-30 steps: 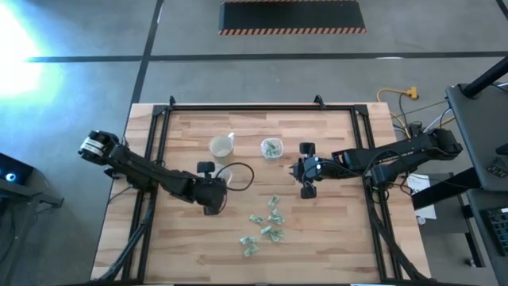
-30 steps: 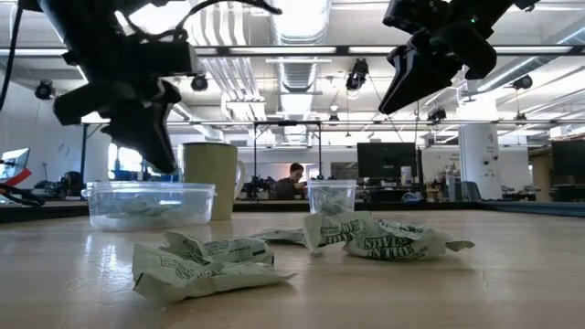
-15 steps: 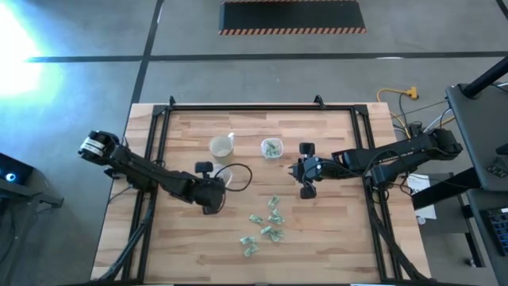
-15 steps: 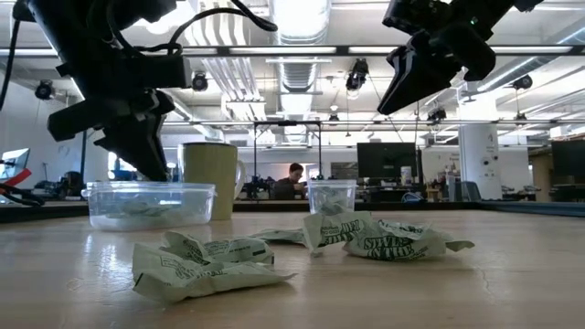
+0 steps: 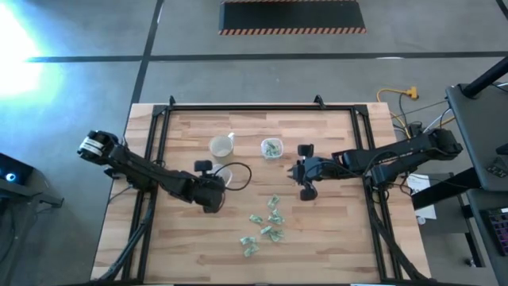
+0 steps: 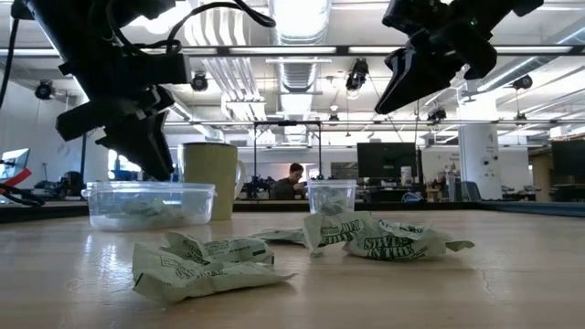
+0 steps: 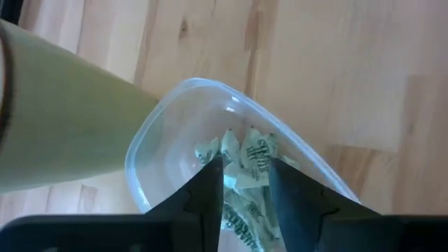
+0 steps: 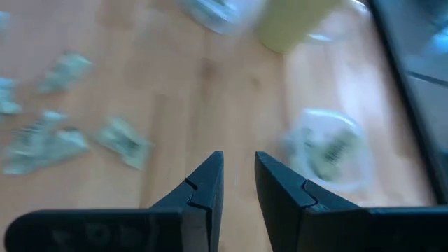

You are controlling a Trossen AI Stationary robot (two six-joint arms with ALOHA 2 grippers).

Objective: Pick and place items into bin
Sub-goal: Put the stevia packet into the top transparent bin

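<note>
Items (image 5: 267, 225) crumpled, scattered, no shared axis; left tool (image 7: 244, 183) parted over bin (image 7: 150, 133); right tool (image 8: 238, 175) narrow, empty.

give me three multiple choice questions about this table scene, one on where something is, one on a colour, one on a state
1. Where is the left tool?
A. over the clear bin
B. over the loose wrapped pieces
C. off the table

2. What colour is the cup?
A. red
B. pale yellowish
C. black

3. What is between the right tool's fingers?
A. a wrapped piece
B. the cup
C. nothing

Answers:
1 A: the left wrist view looks past the fingers into the clear bin holding wrapped pieces.
2 B: the low view shows it pale yellowish behind the bin.
3 C: the right wrist view shows only bare table through the gap.
</note>
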